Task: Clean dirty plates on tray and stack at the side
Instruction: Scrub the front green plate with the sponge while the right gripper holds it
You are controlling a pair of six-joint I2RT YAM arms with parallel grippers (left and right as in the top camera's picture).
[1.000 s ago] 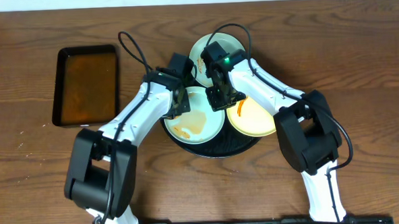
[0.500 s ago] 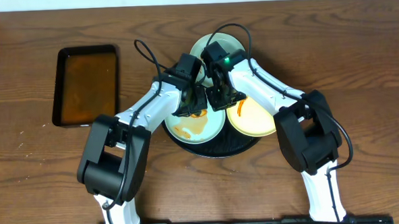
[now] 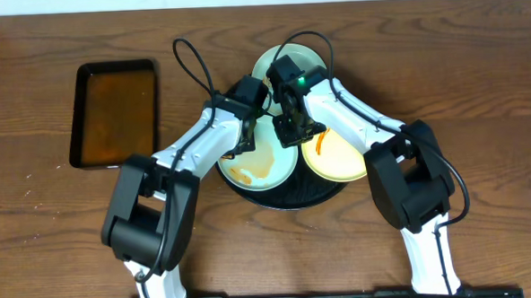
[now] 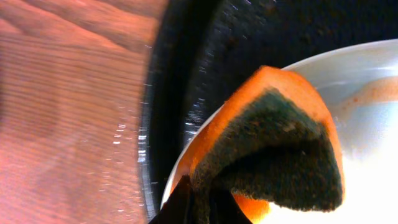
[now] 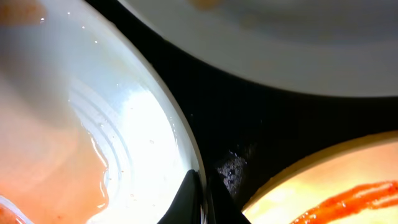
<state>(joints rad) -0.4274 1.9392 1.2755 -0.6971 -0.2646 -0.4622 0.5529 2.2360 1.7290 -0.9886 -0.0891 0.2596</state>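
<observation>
The round black tray (image 3: 286, 197) holds three plates. A mint plate (image 3: 262, 165) with a brown-orange smear lies front left, a yellow plate (image 3: 338, 159) with an orange streak front right, and another pale plate (image 3: 284, 58) at the back. My left gripper (image 3: 244, 141) is shut on an orange and dark green sponge (image 4: 273, 149) pressed on the front-left plate's (image 4: 367, 124) rim. My right gripper (image 3: 293, 130) is shut on that same plate's right rim (image 5: 186, 155), with the yellow plate (image 5: 323, 193) beside it.
A small rectangular black tray of brown liquid (image 3: 114, 112) stands at the left on the brown wooden table (image 3: 477, 68). The round tray's raised rim (image 4: 155, 124) borders the wood in the left wrist view.
My left gripper with the sponge moved right across the mint plate, then back a little to the left and down. The right gripper held still.
</observation>
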